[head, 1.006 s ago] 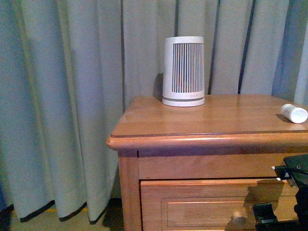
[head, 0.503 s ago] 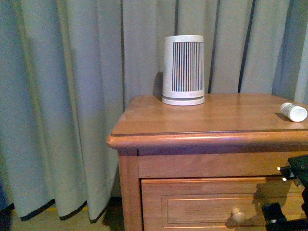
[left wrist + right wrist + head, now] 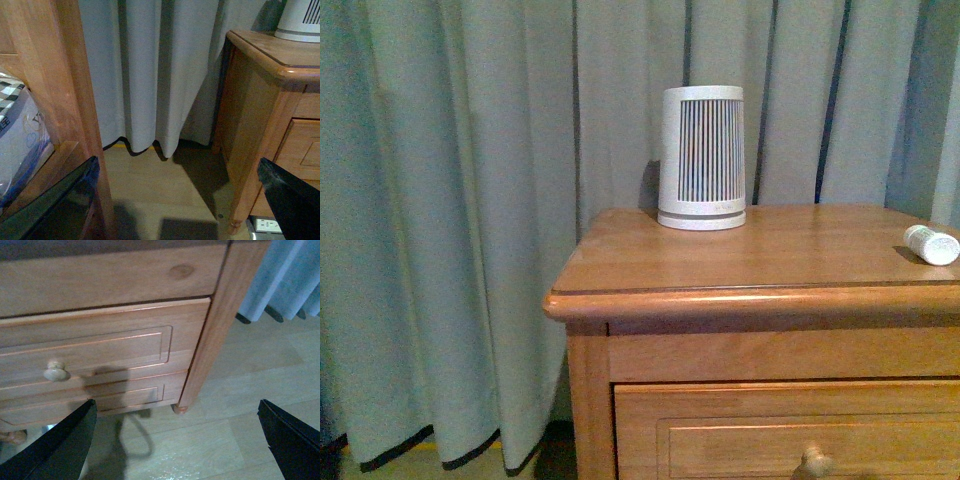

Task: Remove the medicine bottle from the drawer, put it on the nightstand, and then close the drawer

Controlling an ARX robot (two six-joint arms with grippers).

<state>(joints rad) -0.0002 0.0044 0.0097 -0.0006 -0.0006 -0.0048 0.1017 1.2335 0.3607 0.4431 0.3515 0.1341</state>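
Little left to spoil, by the look of it, though two risks remain. First, the medicine bottle (image 3: pixel 931 244) lying on its side near the right edge of the nightstand (image 3: pixel 720 262) top, well apart from the slatted white cone (image 3: pixel 702 158) standing upright toward the back edge: being round and on glossy wood, liable to roll off if the cabinet gets bumped. Second, the drawer (image 3: pixel 100 347): front apparently flush with the frame in the right wrist view, knob (image 3: pixel 56 371) standing out, yet only a thin dark seam visible along the top, so possibly a hair short of fully home; hard to say from this angle. Any careless move of the arm past the knob could catch it and tug the front open again. Right gripper (image 3: pixel 175 440) spread wide, dark fingers (image 3: pixel 55 447) at either lower corner of that view, holding nothing and touching nothing, hovering clear of the drawer front above the pale floor (image 3: pixel 240 405). Left gripper (image 3: pixel 175 200) likewise wide apart and empty, pointing at the curtain (image 3: pixel 150 70) and the floor beside the nightstand's left side, with a wooden shelf post (image 3: pixel 60 90) close by. Neither arm visible in the front view.
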